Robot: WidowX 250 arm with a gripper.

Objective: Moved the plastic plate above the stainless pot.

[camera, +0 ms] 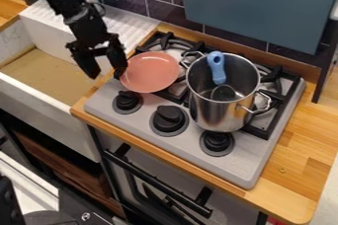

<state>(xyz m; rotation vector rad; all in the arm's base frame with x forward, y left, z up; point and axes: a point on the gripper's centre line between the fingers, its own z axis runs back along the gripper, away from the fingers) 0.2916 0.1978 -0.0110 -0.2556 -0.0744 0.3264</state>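
Dark, part-cropped equipment is occupying the bottom L corner, nearest you; you can't tell its type. Just beyond, a black bar handle is running at a slant across the toy kitchen's front, below the light-brown wooden counter.

Item: grey, flat-topped toy stove, w/ black grates & 3 round black knobs along its front edge. You're seeing it resting on the counter.

Item: round, shallow, salmon-pink plastic plate. It's lying over the stove's L side, behind the L & middle knobs, L of the pot & apart from its body; it isn't sitting above the pot.

Item: tall, shiny, cylindrical stainless pot, 2 loop handles. It's standing upright on the R side of the stove, behind the R knob. A utensil w/ a rounded blue handle is leaning inside, handle up, lower end down in the pot.

Item: your black two-finger gripper, hanging down from the upper L, btwn the white rectangular sink & the plate. Its fingers are standing spread, grasping nothing; the R one is ending right by the plate's L rim, & you can't tell if they're touching.

Backdrop: dark rectangular wall tiles are lining the rear, w/ a wide blue-grey panel hanging in front, behind the pot.
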